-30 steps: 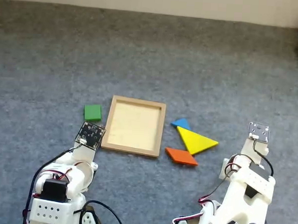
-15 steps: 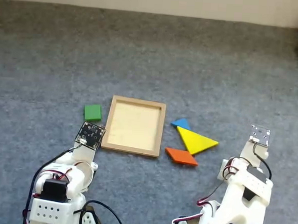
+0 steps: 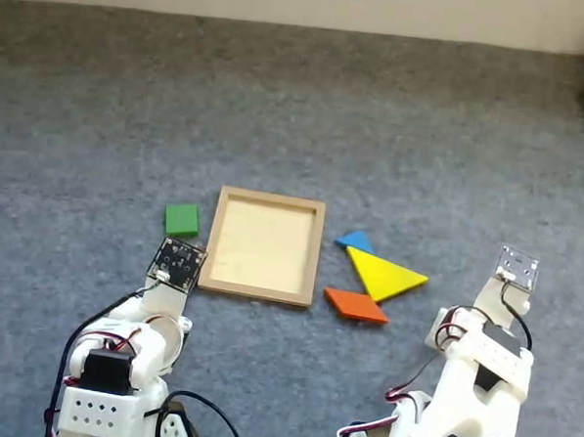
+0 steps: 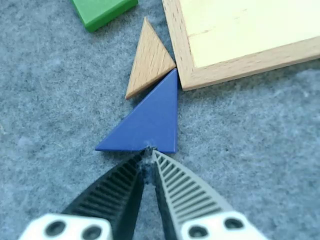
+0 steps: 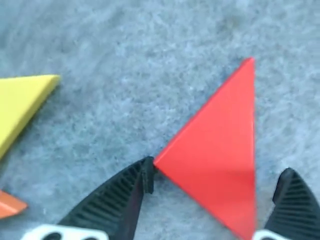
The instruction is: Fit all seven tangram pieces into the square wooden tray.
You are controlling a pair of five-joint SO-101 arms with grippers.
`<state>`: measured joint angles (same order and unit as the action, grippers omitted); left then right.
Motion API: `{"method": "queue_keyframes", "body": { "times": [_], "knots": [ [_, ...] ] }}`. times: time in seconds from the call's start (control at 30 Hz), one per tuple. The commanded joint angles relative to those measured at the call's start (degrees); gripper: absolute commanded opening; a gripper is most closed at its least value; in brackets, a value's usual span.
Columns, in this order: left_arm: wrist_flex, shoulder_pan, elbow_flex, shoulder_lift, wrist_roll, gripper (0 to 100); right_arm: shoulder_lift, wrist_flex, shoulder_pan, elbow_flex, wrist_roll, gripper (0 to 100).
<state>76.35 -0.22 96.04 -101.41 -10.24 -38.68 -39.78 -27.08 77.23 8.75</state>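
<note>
Seven pieces lie outside the tray [image 3: 271,198], which sits bare mid-table toward the near edge, so I judge no fitting done. The green square [image 3: 181,219], wooden triangle [image 4: 150,59] and dark blue triangle [image 4: 150,120] lie on its left; the light blue triangle [image 3: 355,241], yellow triangle [image 3: 382,275], orange parallelogram [image 3: 356,305] and red triangle [image 5: 220,145] lie toward the table's right edge. My left gripper [image 4: 149,152] has its fingers together, tips touching the dark blue triangle's edge, while my right gripper [image 5: 217,177] stands apart astride the red triangle, unclamped.
</note>
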Motion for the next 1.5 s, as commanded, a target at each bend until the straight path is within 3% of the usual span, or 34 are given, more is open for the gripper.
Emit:
{"method": "queue_keyframes", "body": {
  "times": [0.0, 0.7, 0.9, 1.47],
  "knots": [
    [0.4, 0.0, 1.1, -2.2, -0.2, 1, 0.6, 1.3, 1.5, -0.3, -2.0, 37.2],
    [0.4, 0.0, 1.1, -2.2, -0.2, 1, 0.4, 1.0, 2.9, -1.8, -2.3, 37.2],
    [0.4, 0.0, 1.1, -2.2, -0.2, 1, 0.5, -4.5, 3.0, -7.0, -2.3, 37.2],
    [0.4, 0.0, 1.1, -2.2, -0.2, 1, 0.6, 0.7, 1.0, -7.2, -2.2, 37.2]
  ]
}}
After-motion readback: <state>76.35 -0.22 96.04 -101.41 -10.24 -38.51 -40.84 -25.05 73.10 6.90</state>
